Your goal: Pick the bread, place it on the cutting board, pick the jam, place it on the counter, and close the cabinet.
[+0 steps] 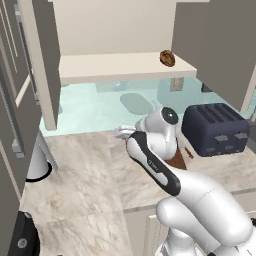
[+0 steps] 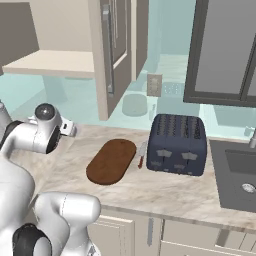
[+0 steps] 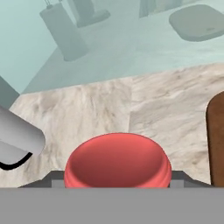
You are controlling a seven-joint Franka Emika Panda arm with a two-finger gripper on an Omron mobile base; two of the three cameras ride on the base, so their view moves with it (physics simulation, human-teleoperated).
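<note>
1. Up in the left base view, the bread (image 1: 167,58) sits on the cream shelf of the open cabinet (image 1: 125,67), near the shelf's right end; it is a roundish lump with no clear long axis. Below, the navy toaster (image 1: 216,128) stands on the counter (image 1: 80,165), and the arm hides most of the cutting board (image 1: 178,160) to the left of the toaster.
2. Seen from the right base view, the cutting board (image 2: 112,160) lies flat on the counter (image 2: 165,192), just left of the toaster (image 2: 178,144), its long axis running from the near left toward the backsplash. A knife (image 2: 141,154) lies between board and toaster. One cabinet (image 2: 107,50) door hangs open above the board.
3. Close in the hand view, the jam (image 3: 118,161) stands upright, red lid toward the camera, between the gripper (image 3: 118,179) fingers, which look pinched on it. The cutting board (image 3: 215,140) edge lies to the jar's right.
</note>
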